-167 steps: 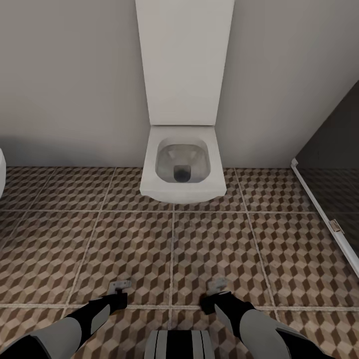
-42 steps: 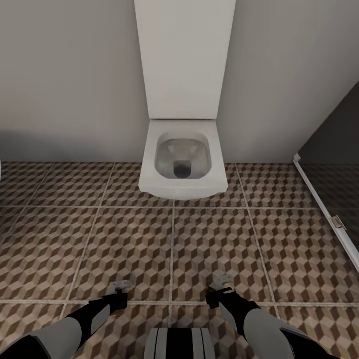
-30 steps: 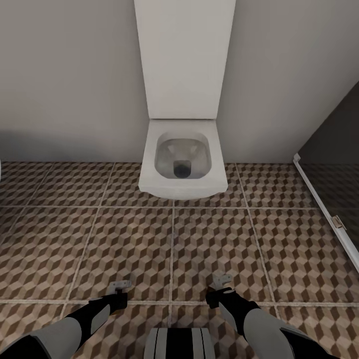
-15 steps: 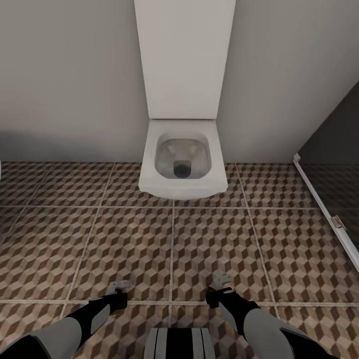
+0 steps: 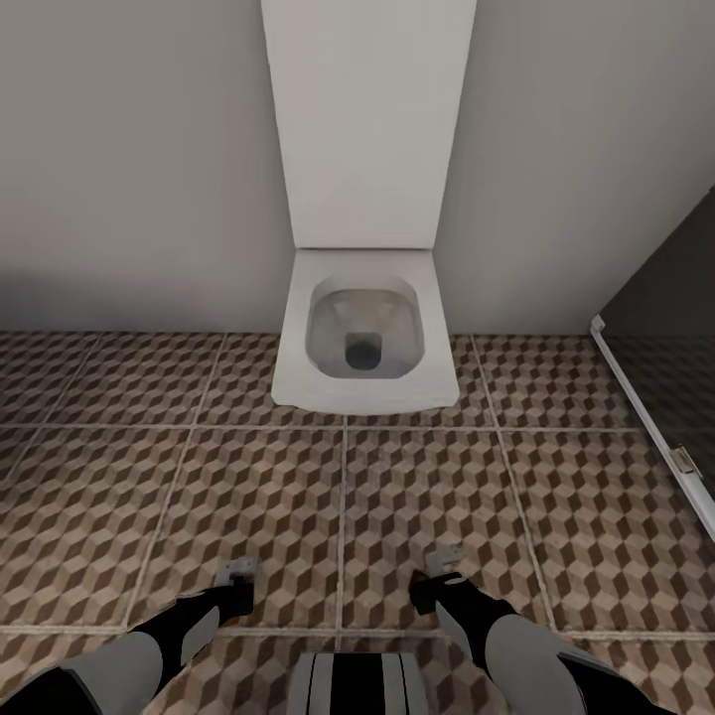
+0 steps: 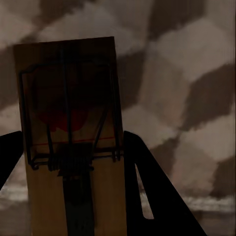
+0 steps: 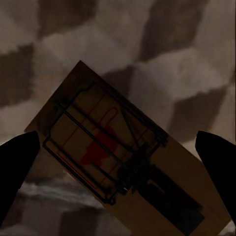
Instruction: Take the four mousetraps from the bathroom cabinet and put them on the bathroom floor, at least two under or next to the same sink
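The left pincer [image 5: 238,572] sits at the lower left of the head view, just above the bathroom floor [image 5: 248,497]. In the left wrist view a mousetrap [image 6: 71,142] stands between its two dark fingers [image 6: 147,187]. The fingers look pressed against the board's long sides, so I think this pincer is pinching the trap. The board points straight out along the fingers, with its wire spring and red spot facing the camera.

The right pincer [image 5: 444,564] sits at the lower middle-right of the head view, also low over the tiles. In the right wrist view a second mousetrap [image 7: 123,172] lies slanted across the frame. The two dark fingertips [image 7: 17,162] are far apart at the left and right edges, and I see no clear gap between them and the board. So this pincer looks spread wide. I cannot tell if the trap is lying on the floor or is held lower down, out of sight.

A white toilet [image 5: 365,338] hangs on the wall in the upper middle of the head view. A dark glass shower wall [image 5: 665,348] is at the right edge.

Both traps are kept low, likely so they can be put down softly. The traps belong by the sink, so I think the robot must turn away first.
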Tool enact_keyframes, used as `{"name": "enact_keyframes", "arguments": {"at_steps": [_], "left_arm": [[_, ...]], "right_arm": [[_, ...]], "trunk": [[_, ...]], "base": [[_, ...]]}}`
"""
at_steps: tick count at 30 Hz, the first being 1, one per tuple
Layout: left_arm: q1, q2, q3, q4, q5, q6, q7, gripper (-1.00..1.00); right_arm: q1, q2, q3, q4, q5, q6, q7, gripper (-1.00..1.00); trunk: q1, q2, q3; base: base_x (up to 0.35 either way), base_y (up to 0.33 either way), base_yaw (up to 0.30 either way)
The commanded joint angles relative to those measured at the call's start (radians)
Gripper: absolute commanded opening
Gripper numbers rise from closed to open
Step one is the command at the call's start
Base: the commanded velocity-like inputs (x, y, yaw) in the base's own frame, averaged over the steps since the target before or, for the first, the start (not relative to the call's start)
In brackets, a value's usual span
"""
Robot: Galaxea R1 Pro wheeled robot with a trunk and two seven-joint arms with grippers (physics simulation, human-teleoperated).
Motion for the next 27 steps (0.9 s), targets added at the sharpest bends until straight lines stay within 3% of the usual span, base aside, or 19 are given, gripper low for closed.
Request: {"name": "enact_keyframes", "arguments": {"at_steps": [1,16,27], "left_arm": [[0.000,0.001,-0.004,-0.002,0.003,0.004,-0.001,-1.00],[0.000,0.001,-0.004,-0.002,0.003,0.004,-0.001,-1.00],[0.000,0.002,-0.004,-0.002,0.003,0.004,-0.001,-1.00]], "right_arm": [[0.000,0.001,-0.008,-0.002,0.010,0.005,-0.002,-1.00],[0.000,0.001,-0.008,-0.002,0.010,0.005,-0.002,-1.00],[0.000,0.000,-0.008,-0.002,0.010,0.005,-0.002,-1.00]], "trunk": [[0.000,0.000,-0.001],[0.000,0.000,-0.001],[0.000,0.000,-0.001]], "base": [[0.159,0.000,0.000],[0.029,0.000,0.000],[0.269,0.000,0.000]]}}
